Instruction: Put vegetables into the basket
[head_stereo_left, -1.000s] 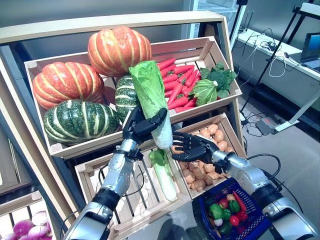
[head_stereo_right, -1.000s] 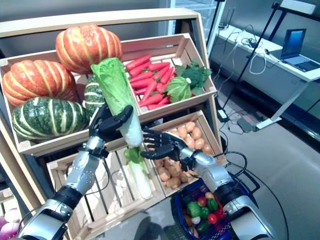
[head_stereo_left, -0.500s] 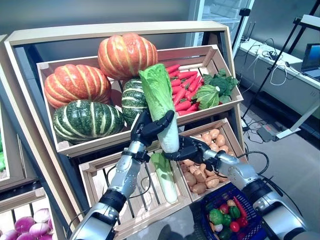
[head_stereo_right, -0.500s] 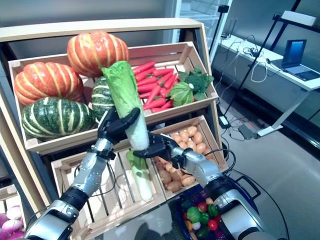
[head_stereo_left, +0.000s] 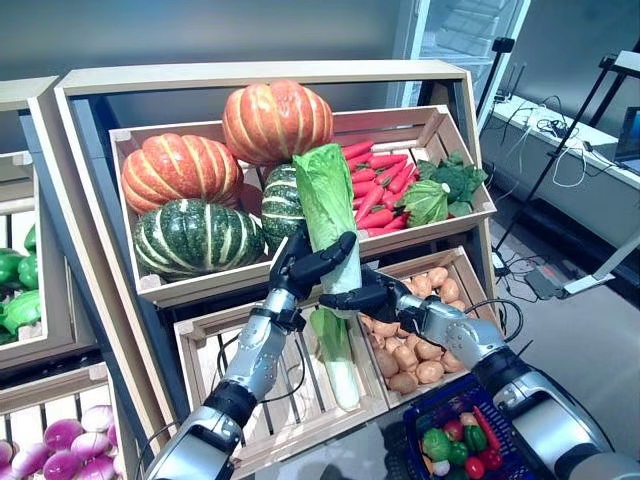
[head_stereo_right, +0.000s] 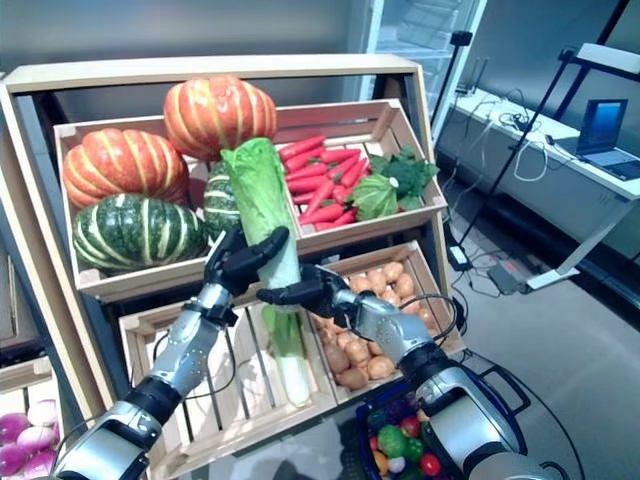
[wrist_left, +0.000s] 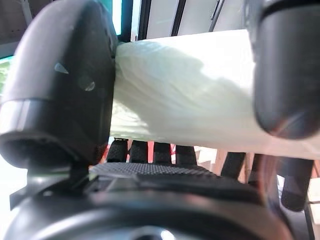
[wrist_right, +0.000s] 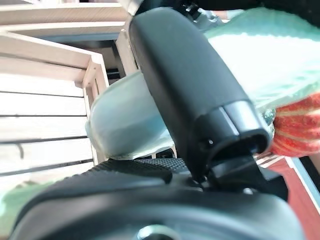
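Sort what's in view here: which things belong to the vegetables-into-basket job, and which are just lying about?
In the job:
- napa cabbage, held upright with both hands on it
- left hand
- right hand
- blue basket, already holding vegetables

Just lying about:
- pumpkins
- carrots
- potatoes
- second cabbage in the lower crate
- laptop

left hand (head_stereo_left: 300, 268) raised, fingers curled, right hand (head_stereo_left: 362, 297) open below
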